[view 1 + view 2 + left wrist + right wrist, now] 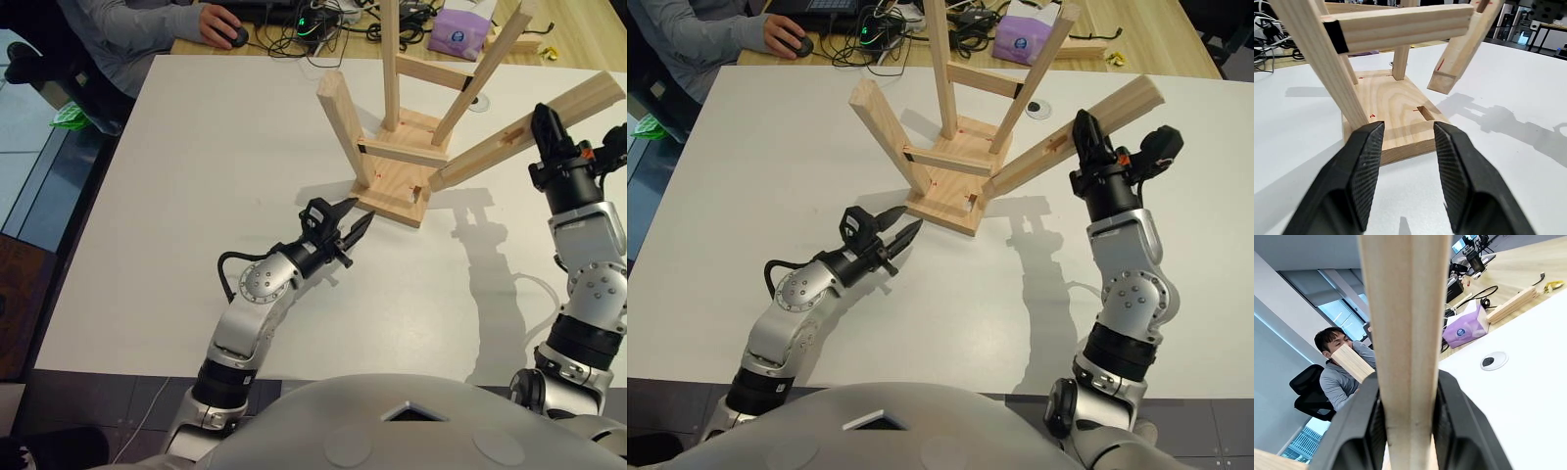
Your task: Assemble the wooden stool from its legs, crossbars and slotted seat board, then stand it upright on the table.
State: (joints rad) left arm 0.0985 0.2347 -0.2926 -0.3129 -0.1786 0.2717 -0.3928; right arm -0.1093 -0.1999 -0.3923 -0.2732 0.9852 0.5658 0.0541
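The stool lies upside down on the white table, its slotted seat board (397, 191) flat and three legs pointing up, the back two joined by a crossbar. A fourth leg (509, 142) slants out to the right with my right gripper (544, 122) shut on its upper part. Its lower end (1442, 83) hangs just above the seat board, beside an empty slot (1425, 112). My left gripper (358, 220) is open, low over the table, its fingertips just short of the seat board's near left corner (1396, 147). In the right wrist view the held leg (1400, 308) runs between the pads (1371, 431).
Behind the table is a wooden desk with cables, a purple tissue box (458, 32) and a spare wooden piece (1511, 303). A person's hand rests on a mouse (233, 36) at the back left. A cable grommet (1038, 110) sits in the table behind the stool.
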